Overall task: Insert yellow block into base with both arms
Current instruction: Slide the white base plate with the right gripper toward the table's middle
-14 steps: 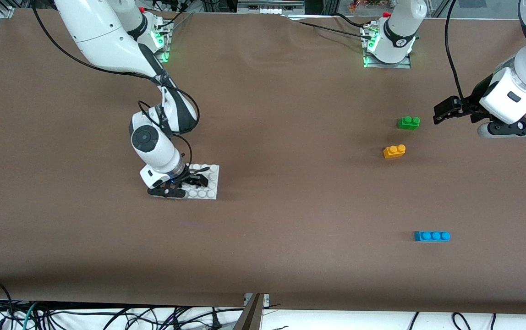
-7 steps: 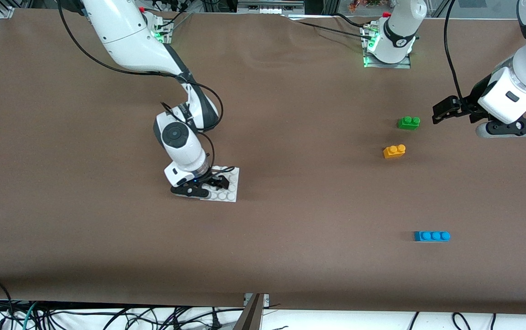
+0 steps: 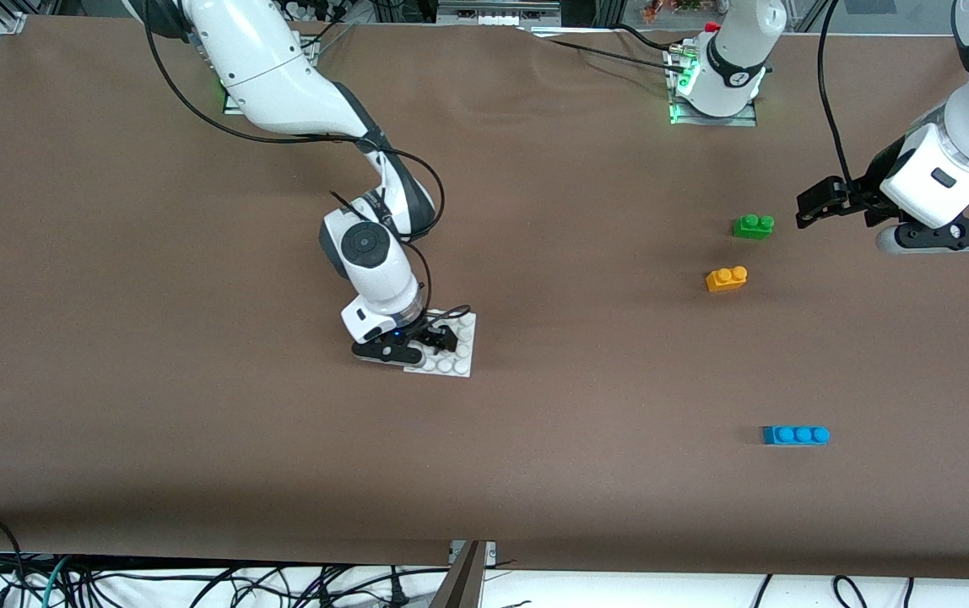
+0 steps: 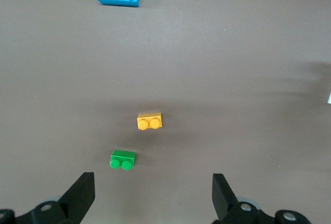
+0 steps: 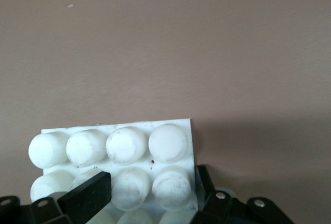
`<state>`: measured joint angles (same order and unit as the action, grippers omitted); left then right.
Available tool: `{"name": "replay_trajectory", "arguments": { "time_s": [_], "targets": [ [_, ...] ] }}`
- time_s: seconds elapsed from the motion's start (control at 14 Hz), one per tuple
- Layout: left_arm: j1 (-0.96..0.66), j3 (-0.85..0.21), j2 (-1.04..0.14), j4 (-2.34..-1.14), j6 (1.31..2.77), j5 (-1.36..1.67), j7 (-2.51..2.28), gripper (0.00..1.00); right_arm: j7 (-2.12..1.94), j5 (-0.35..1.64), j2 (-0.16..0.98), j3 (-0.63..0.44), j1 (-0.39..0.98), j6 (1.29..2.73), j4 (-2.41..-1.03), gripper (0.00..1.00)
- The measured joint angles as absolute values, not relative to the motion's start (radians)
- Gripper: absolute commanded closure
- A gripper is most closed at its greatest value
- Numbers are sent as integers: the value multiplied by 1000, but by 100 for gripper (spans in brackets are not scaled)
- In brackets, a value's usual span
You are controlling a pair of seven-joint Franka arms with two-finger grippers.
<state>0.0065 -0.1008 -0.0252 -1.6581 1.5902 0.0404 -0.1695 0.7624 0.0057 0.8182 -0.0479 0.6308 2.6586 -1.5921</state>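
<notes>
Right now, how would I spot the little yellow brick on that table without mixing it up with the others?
Look at the left arm's end of the brown table, where three small bricks lie. The yellow block is the middle one, just nearer the front camera than the green brick. The blue brick has three studs.

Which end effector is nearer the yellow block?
Left. The left end effector hangs by the green brick, next to the yellow block; the right end effector grips the base.

**Right claw clamped on the base**

Your right claw (image 3: 432, 339) grips the base (image 3: 451, 359) at mid-surface (image 3: 197, 422). Your left claw (image 3: 818, 205) waits open in the air by the green brick (image 3: 753, 225). The yellow block (image 3: 727, 279) sits just nearer the camera, the blue brick (image 3: 796, 435) nearer still.
</notes>
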Motion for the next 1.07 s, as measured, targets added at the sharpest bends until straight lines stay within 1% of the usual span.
{"name": "replay_trajectory", "arguments": {
  "time_s": [0.5, 1.07],
  "targets": [
    [6, -101, -25, -1658, 1590, 40, -170, 0, 775, 6, 876, -45, 718, 2656, -1497, 27],
    [6, -102, -25, -1658, 1590, 40, -170, 0, 862, 22, 947, -45, 793, 2605, -1366, 27]
  ]
}}
